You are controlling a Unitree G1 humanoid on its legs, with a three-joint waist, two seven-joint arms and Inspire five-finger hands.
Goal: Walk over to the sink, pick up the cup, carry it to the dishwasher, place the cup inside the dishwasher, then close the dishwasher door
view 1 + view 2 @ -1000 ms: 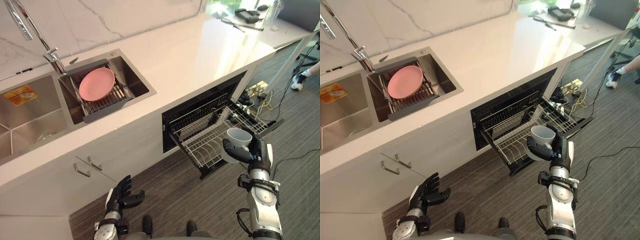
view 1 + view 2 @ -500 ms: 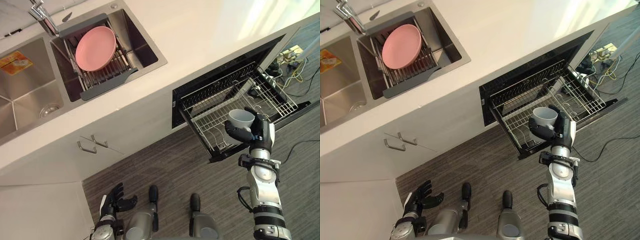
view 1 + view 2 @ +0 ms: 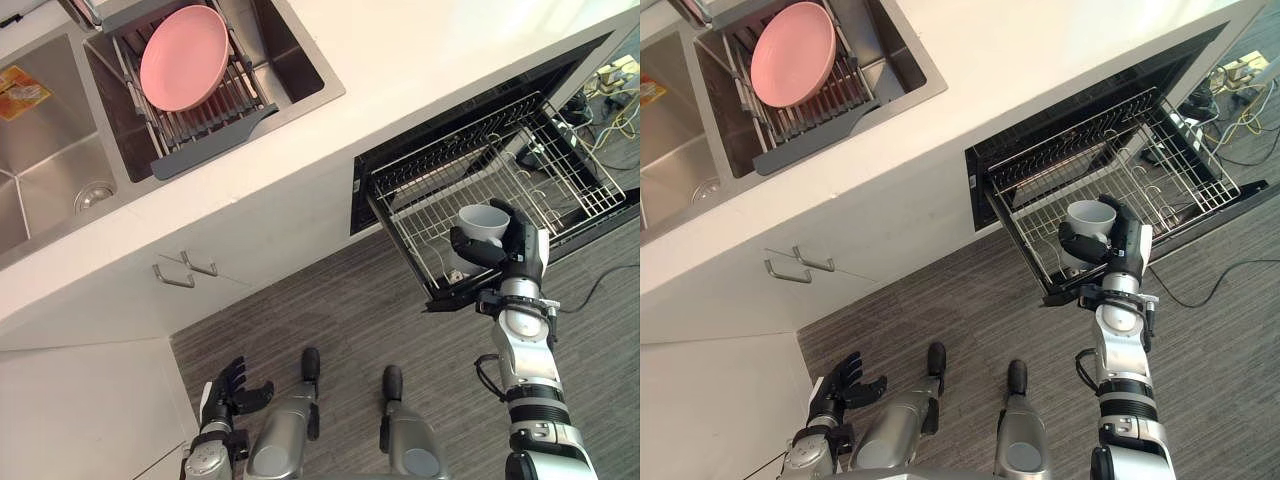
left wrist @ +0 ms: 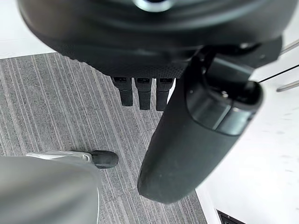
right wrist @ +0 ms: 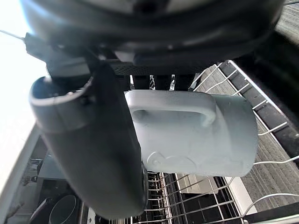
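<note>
One pink plate [image 3: 183, 58] leans on a dish rack [image 3: 215, 125] in the sink [image 3: 292, 52] at far left. Near left, low over the floor, the left hand [image 3: 228, 388] hangs with its fingers loosely spread and holds nothing. Right of the sink, under the white counter [image 3: 420, 60], the dishwasher [image 3: 470, 135] stands open with its wire rack [image 3: 530, 180] pulled out. The right hand [image 3: 512, 250] has thumb and fingers wrapped round the white cup [image 3: 483, 220], mouth up, above the rack's near part.
</note>
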